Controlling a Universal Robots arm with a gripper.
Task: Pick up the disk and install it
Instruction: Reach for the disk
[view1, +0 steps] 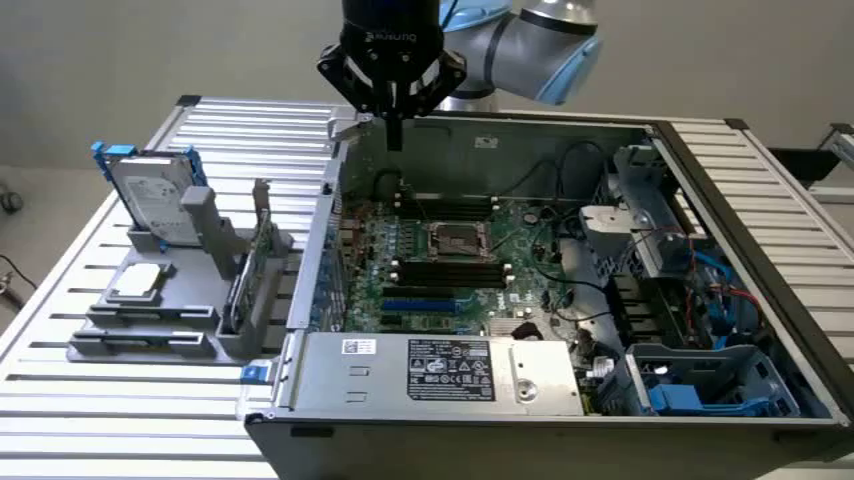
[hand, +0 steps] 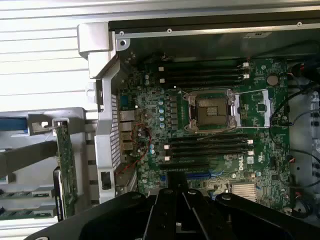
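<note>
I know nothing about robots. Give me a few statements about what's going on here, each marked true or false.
1. The disk stands upright in the grey rack beside the computer case. True.
2. The pincer holds the disk. False: it is shut on nothing, above the case.
3. The case is open, showing its green board. True.
4. The rack stands at the exterior view's right of the case. False: it stands at its left.

silver metal disk (view1: 150, 195), blue plastic rails (view1: 99, 153)
</note>
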